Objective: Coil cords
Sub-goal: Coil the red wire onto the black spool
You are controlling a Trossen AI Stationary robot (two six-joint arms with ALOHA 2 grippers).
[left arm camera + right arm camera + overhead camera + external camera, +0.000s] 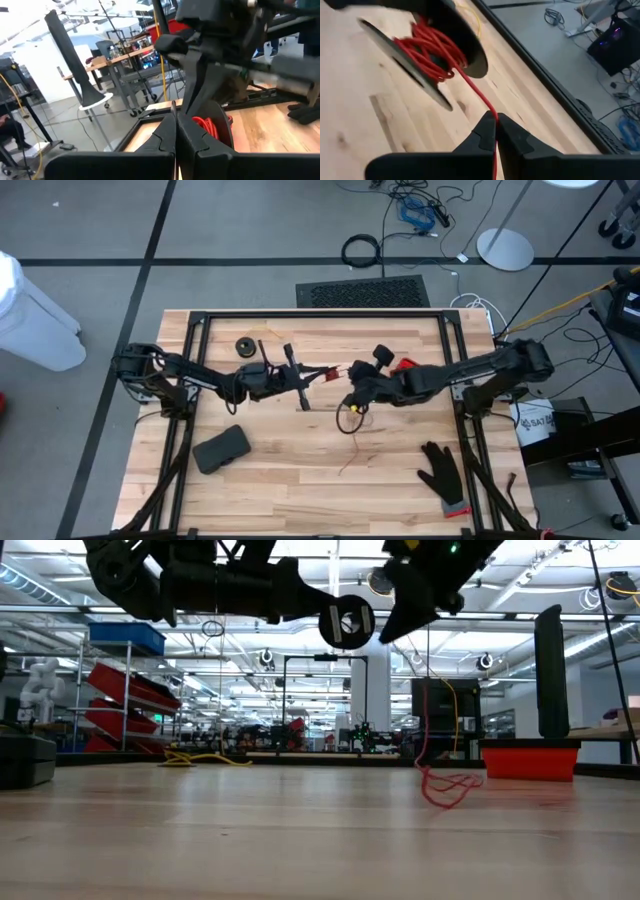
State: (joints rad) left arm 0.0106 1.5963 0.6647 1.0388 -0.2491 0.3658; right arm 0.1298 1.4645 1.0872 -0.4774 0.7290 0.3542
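the left gripper (322, 373) is clamping the black spool (427, 42) above mid-table, while the right gripper (495, 131) is pinching the red cord (475, 95) feeding it (slack trailing on the table (300, 480)); that tail is risking a snag, or loose wraps slipping off.

**Plank bench and what lies on it**

The bench (300, 490) is pale wooden planking inside a dark metal frame (320, 314). Near the far edge on the left lies a small black spool (245, 345) with a thin yellow-tan cord (268, 333) beside it. Toward the near left corner rests a dark flat pad (221, 449), tilted. Near the middle, loose red cord (352, 452) trails across the wood; in the low view its tangled end lies on the planks. A black glove (441, 472) with a red cuff sits at the near right.
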